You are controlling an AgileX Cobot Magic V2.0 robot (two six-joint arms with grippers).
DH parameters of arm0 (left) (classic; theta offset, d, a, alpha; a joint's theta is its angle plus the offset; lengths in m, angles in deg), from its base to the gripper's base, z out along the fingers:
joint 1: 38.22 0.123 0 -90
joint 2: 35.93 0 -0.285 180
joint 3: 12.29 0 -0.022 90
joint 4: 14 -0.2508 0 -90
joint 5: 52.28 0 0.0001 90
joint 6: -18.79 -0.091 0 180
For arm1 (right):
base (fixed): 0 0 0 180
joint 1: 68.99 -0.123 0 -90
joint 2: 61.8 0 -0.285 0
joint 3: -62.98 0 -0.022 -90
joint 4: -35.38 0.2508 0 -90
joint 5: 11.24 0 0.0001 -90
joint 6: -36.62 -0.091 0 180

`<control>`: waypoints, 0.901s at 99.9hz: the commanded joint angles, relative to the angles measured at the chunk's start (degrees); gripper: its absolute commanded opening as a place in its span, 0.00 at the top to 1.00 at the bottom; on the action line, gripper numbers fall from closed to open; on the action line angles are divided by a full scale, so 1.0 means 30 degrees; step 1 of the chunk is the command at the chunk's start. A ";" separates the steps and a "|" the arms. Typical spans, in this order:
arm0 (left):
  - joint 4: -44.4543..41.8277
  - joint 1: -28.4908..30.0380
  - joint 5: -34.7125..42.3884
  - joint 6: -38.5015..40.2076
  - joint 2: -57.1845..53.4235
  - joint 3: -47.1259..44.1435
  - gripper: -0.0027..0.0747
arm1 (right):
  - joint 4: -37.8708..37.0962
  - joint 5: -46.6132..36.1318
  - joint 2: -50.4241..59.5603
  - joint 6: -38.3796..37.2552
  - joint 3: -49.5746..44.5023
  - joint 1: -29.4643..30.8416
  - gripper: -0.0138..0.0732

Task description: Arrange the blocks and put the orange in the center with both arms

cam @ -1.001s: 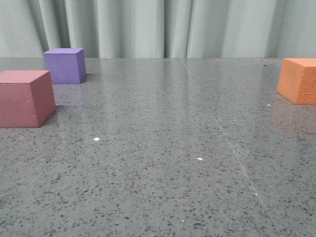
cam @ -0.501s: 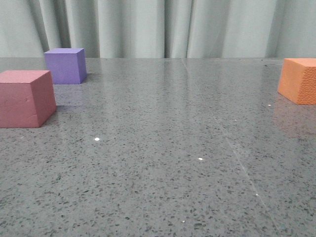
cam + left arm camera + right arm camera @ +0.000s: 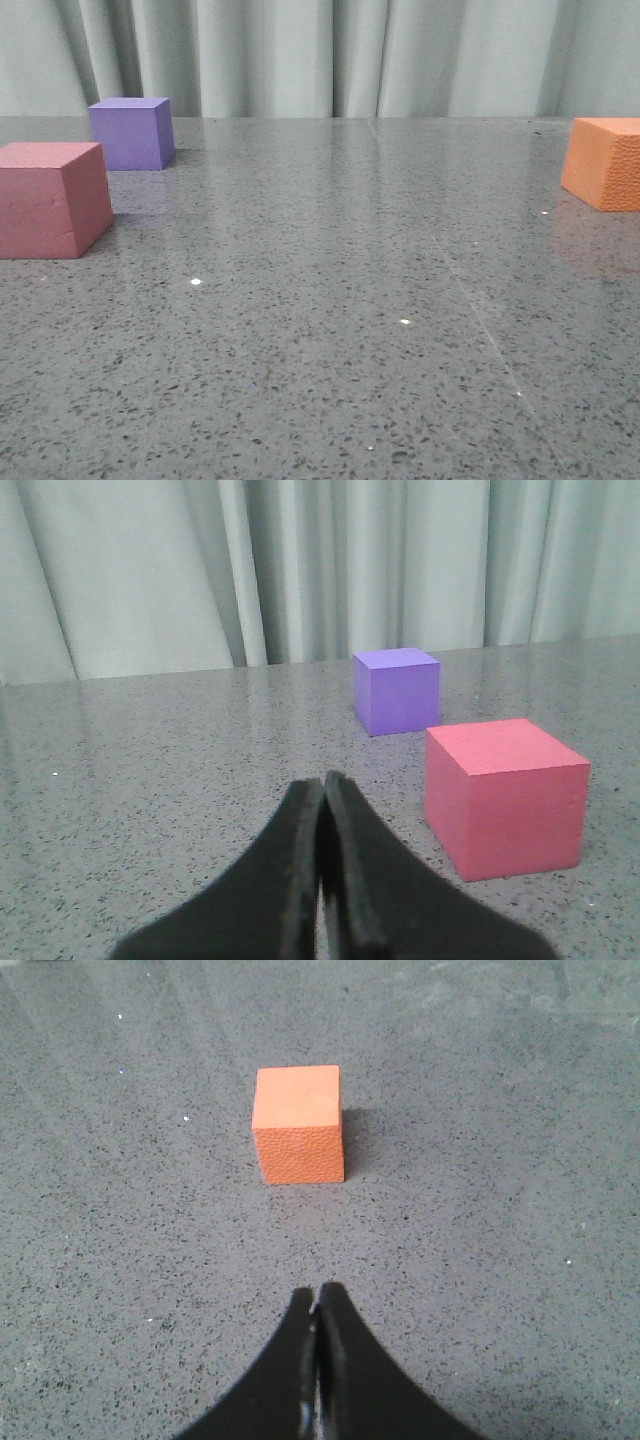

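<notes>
A: What is seen, from largest down?

B: A grey speckled counter (image 3: 330, 330) is shown across the whole front view, with a pale curtain (image 3: 330, 55) hung behind its far edge. Three cubes are set on the counter.

A: Where are they placed?

B: The pink cube (image 3: 50, 198) is found at the left edge of the front view, near the camera. The purple cube (image 3: 131, 132) is set behind it, farther back and slightly to the right, apart from it. The orange cube (image 3: 605, 163) is placed at the far right edge, partly cut off, well apart from the other two. The middle of the counter is left bare between them.

A: And the grippers?

B: Neither is seen in the front view. In the left wrist view, the left gripper (image 3: 322, 795) is shown closed, its fingers pressed together with nothing held; the pink cube (image 3: 505, 795) and purple cube (image 3: 397, 690) are seen beyond it. In the right wrist view, the right gripper (image 3: 317, 1305) is likewise closed and empty, and the orange cube (image 3: 298, 1123) is seen ahead of it, untouched, its pebbled face turned towards the camera.
</notes>
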 commanded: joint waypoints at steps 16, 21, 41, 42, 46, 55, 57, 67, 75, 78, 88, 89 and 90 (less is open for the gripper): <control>0.0128 0.0061 0.1450 0.0164 -0.0619 -0.1077 0.99 | 0.0000 -0.1002 -0.2434 0.0182 0.1001 0.0111 0.92; 0.0128 0.0061 0.1450 0.0164 -0.0619 -0.1077 0.99 | 0.0000 -0.0888 -0.2693 0.0182 0.1001 0.0111 0.92; 0.0128 0.0061 0.1450 0.0164 -0.0619 -0.1077 0.99 | 0.0000 -0.0844 -0.3136 0.0182 0.1001 0.0111 0.77; 0.0128 0.0061 0.1450 0.0164 -0.0619 -0.1077 0.99 | 0.0000 -0.0844 -0.3136 0.0182 0.1001 0.0111 0.74; 0.0128 0.0061 0.1450 0.0164 -0.0619 -0.1077 0.99 | 0.0000 -0.0884 -0.3136 0.0182 0.1001 0.0111 0.67; 0.0128 0.0061 0.1450 0.0164 -0.0619 -0.1077 0.99 | 0.0000 -0.0963 -0.3136 0.0182 0.1001 0.0111 0.44; 0.0128 0.0061 0.1450 0.0164 -0.0619 -0.1077 0.99 | 0.0000 -0.0964 -0.3136 0.0182 0.1001 0.0111 0.38; 0.0128 0.0061 0.1450 0.0164 -0.0619 -0.1077 0.99 | 0.0000 -0.1263 -0.3140 0.0182 0.1001 0.0111 0.11; 0.0128 0.0061 0.1450 0.0164 -0.0619 -0.1077 0.99 | 0.0000 -0.1792 -0.3156 0.0199 0.1001 0.0111 0.10; 0.0128 0.0061 0.1450 0.0164 -0.0619 -0.1077 0.99 | 0.0000 -0.2064 -0.3207 0.0199 0.1001 0.0111 0.11; 0.0128 0.0061 0.1450 0.0164 -0.0619 -0.1077 0.99 | 0.0017 -0.2697 -0.3994 0.0199 0.1340 0.0111 0.12; 0.0128 0.0061 0.1450 0.0164 -0.0619 -0.1077 0.99 | 0.0017 -0.2697 -0.4100 0.0199 0.1454 0.0111 0.12; 0.0128 0.0061 0.1450 0.0164 -0.0619 -0.1077 0.99 | 0.0017 -0.2697 -0.4330 0.0199 0.1514 0.0111 0.12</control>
